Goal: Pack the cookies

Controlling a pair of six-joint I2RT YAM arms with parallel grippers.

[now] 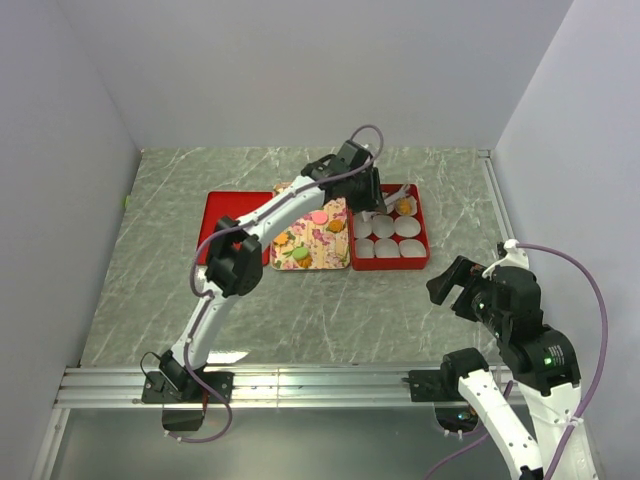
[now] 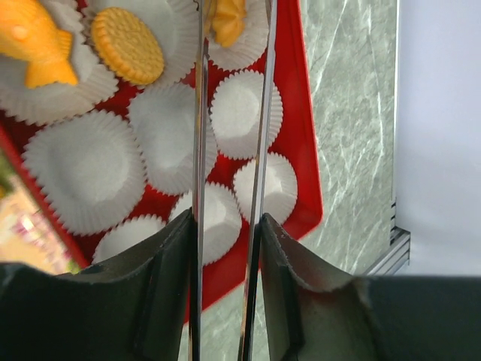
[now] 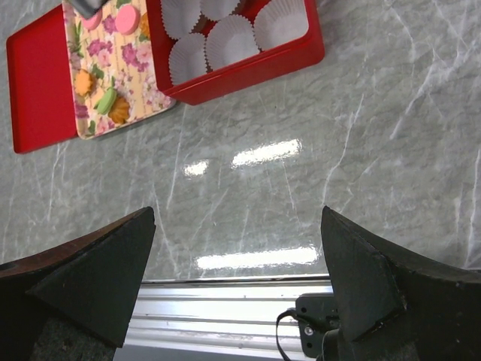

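Left gripper (image 2: 234,9), narrowly parted, hovers empty well above an orange cookie (image 2: 225,21) in a cup (image 2: 237,54) at the box's (image 2: 307,150) far side. Lowered crooked, it may tip that cup. Right gripper (image 3: 237,226) gapes wide, well apart from the box.

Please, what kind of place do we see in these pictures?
Probably a robot lab test cell, not a kitchen: plain white walls close in a marble-look table, and a left arm and a right arm are bolted to a metal rail at its near edge.
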